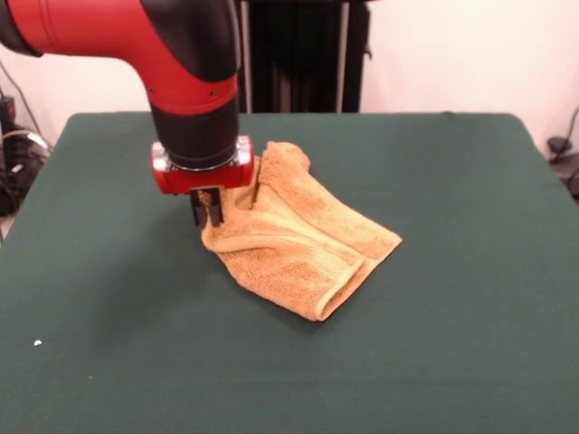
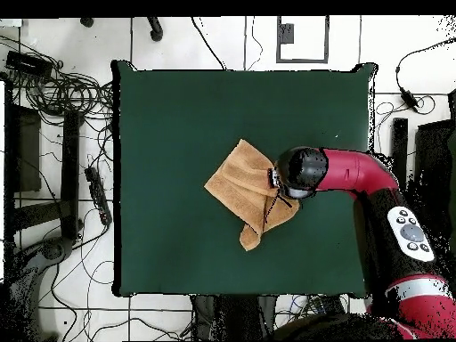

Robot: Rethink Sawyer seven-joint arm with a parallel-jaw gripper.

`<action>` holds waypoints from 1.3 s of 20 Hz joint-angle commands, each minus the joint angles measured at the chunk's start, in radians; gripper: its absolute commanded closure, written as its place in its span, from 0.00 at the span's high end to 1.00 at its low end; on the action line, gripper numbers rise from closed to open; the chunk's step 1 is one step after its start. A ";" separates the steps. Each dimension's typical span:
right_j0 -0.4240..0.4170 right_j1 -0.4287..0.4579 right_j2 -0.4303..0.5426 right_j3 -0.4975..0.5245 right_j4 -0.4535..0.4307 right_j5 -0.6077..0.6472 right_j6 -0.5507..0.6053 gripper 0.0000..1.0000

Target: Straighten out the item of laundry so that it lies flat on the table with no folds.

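The golden-orange towel [image 1: 298, 240] lies crumpled and folded over itself near the middle of the dark green table [image 1: 452, 316]. One end is bunched up toward the far side and a doubled hem points to the near right. My gripper [image 1: 207, 217] points straight down at the towel's left edge. Its dark fingers stand close together on the cloth, which rises slightly there. In the overhead view the towel [image 2: 245, 187] is a folded diamond shape on the table [image 2: 178, 134]. The arm's wrist [image 2: 300, 173] covers the towel's right edge and hides the gripper.
The red arm [image 1: 136, 36] reaches in from the upper left, with the black pedestal [image 1: 298, 54] behind the table. A small white speck [image 1: 37, 343] lies near the table's front left. Cables and power strips [image 2: 62, 134] lie on the floor around the table.
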 commanded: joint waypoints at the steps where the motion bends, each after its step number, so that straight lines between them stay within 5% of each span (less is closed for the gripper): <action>1: 0.008 0.037 0.152 -0.133 -0.066 0.135 -0.383 0.00; 16: -0.012 0.008 0.159 -0.136 -0.086 0.171 -0.424 0.00; 17: -0.022 0.010 0.170 -0.127 -0.078 0.164 -0.420 1.00; 26: -0.019 -0.015 0.182 -0.087 -0.081 0.137 -0.388 1.00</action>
